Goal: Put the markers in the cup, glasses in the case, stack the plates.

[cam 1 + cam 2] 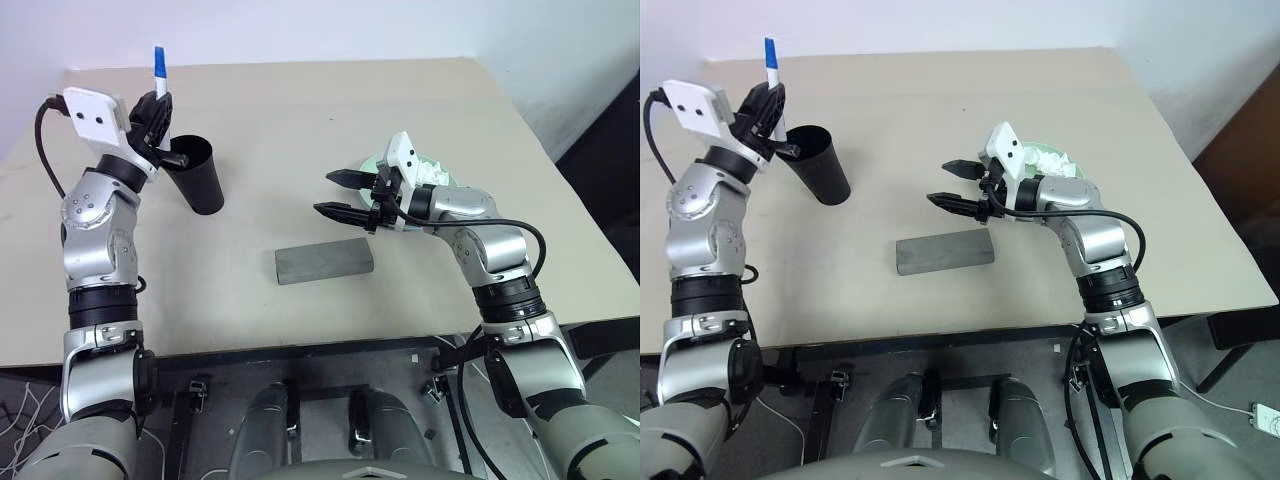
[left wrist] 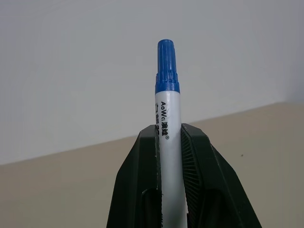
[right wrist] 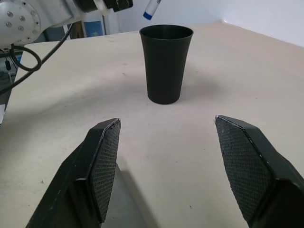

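While the left claw [image 1: 158,128] clamps the blue-capped marker [image 1: 160,78] over the cup [image 1: 200,175], unreleased, the right claw [image 1: 345,195] gapes empty; case [image 1: 323,261] shut.

Bright, even light, and we see all views sharp.
Soft short shadows lie on the table [image 1: 300,120] beside the cup [image 1: 200,178] and the case [image 1: 324,261]; we notice no glare, only slight softness on the fingers [image 3: 102,166] nearest the right wrist camera.

Beige table [image 1: 300,310]; crumpled white wad [image 1: 1052,160], perhaps paper, at right.
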`<action>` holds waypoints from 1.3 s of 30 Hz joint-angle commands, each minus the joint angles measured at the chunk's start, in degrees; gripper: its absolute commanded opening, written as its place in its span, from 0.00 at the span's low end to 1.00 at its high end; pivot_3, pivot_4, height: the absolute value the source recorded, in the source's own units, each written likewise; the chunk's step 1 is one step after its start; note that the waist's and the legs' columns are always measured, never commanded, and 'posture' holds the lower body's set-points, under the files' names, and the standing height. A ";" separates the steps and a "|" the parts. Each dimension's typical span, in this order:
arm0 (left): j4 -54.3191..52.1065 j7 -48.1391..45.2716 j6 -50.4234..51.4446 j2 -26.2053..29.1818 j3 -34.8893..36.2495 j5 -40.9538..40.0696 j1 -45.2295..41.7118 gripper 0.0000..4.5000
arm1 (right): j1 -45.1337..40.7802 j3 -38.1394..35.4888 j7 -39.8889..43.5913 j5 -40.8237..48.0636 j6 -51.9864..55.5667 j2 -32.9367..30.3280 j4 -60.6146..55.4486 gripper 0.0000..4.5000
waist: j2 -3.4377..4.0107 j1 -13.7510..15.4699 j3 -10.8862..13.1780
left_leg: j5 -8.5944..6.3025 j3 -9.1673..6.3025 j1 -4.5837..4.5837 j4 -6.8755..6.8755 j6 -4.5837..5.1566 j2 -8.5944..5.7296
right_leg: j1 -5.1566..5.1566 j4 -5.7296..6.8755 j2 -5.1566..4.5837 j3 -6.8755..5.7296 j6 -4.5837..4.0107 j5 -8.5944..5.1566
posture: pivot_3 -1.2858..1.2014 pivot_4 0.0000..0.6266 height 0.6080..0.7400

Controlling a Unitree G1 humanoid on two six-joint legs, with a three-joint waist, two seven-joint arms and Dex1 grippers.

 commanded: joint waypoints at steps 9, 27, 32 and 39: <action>6.42 -1.20 -7.83 -0.83 0.47 0.44 -1.89 0.06 | -0.02 -0.74 -0.15 -0.61 -1.08 -0.54 -2.53 0.74 | 0.00 -0.04 0.00 | 0.00 0.00 0.00 0.01 0.02 0.00 | 0.00 0.00 -0.02 0.00 0.03 0.02 | 0.52 0.24 0.81; 10.56 -1.94 -10.82 -0.76 -0.14 1.13 -2.05 0.06 | 0.38 -1.04 -0.91 -0.99 -0.90 -1.02 -2.92 0.74 | 0.00 -0.03 0.00 | 0.00 0.00 0.00 0.04 0.06 -0.01 | 0.01 0.00 -0.03 0.00 0.05 0.04 | 0.52 0.24 0.81; 10.84 -1.72 -10.96 -0.60 -0.10 1.41 -2.28 0.22 | 0.36 -1.04 -1.03 -0.93 -1.04 -1.02 -2.85 0.74 | 0.00 -0.05 0.00 | 0.00 0.00 0.00 0.04 0.06 -0.01 | 0.01 0.00 -0.04 0.00 0.05 0.04 | 0.52 0.24 0.81; 10.85 -1.51 -10.92 -0.69 -0.13 1.45 -2.62 0.72 | 0.17 -1.02 -1.08 -1.03 -1.29 -1.05 -2.48 0.74 | 0.00 -0.03 0.00 | 0.01 0.00 0.00 0.05 0.07 -0.01 | 0.01 0.00 -0.04 0.00 0.06 0.04 | 0.52 0.24 0.81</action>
